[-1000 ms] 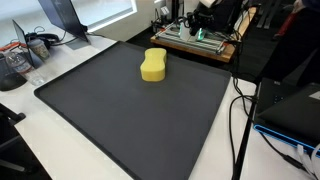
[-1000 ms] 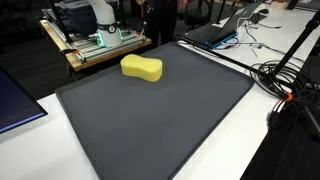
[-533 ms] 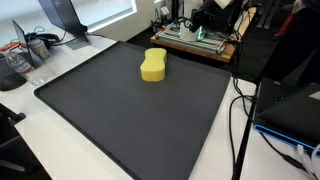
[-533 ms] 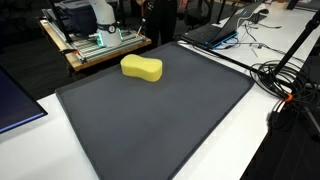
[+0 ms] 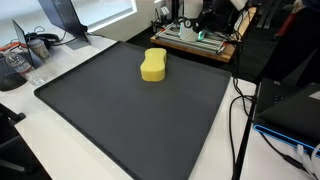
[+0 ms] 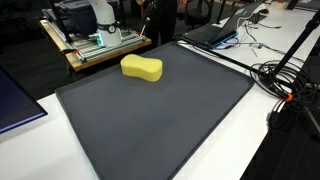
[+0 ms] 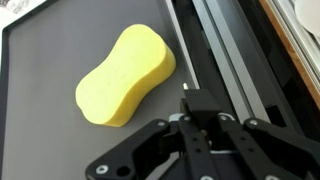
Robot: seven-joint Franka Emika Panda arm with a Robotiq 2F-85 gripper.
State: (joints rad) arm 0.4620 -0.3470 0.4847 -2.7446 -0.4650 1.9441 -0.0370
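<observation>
Yellow sponge [image 7: 125, 75] lies flat on the black mat [image 5: 130, 120], near its far edge | jaws clenched on a thin stick, hanging apart from the sponge in the wrist view | sponge not gripped, only the stick lifted

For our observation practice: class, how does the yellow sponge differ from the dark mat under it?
The yellow sponge is small and thick; the dark mat is wide and thin. The sponge has a pinched, peanut outline; the mat is rectangular. Both lie flat.
</observation>
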